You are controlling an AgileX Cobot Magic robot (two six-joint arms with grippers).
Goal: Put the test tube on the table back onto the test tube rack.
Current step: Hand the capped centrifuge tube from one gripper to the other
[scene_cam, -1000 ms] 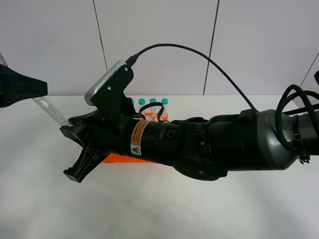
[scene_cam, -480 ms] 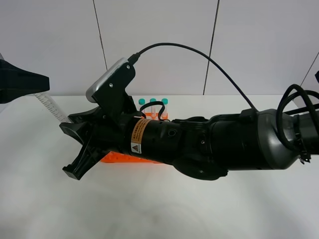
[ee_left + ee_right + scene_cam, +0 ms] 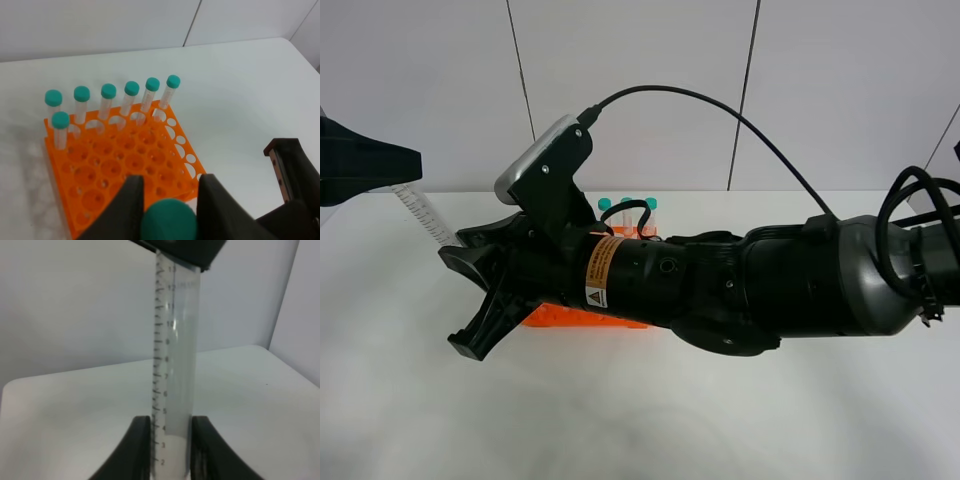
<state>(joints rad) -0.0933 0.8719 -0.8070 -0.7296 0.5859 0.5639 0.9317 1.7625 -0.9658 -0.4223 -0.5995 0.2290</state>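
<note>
test tube [image 3: 174,355] pinched at cap [image 3: 167,222] by left hand [image 3: 170,192]; right hand [image 3: 171,427] flanks it, grip unclear; right arm [image 3: 770,290] covers rack [image 3: 570,318].

A pale grey panelled wall [image 3: 640,90], evenly lit, is divided by thin dark seams [image 3: 520,70].

Lab: test tube rack [image 3: 120,155]

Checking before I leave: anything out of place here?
One test tube is off the rack, slanted in mid-air: left fingers pinch its green cap, right fingers flank its lower end. The racked tubes stand upright.
</note>
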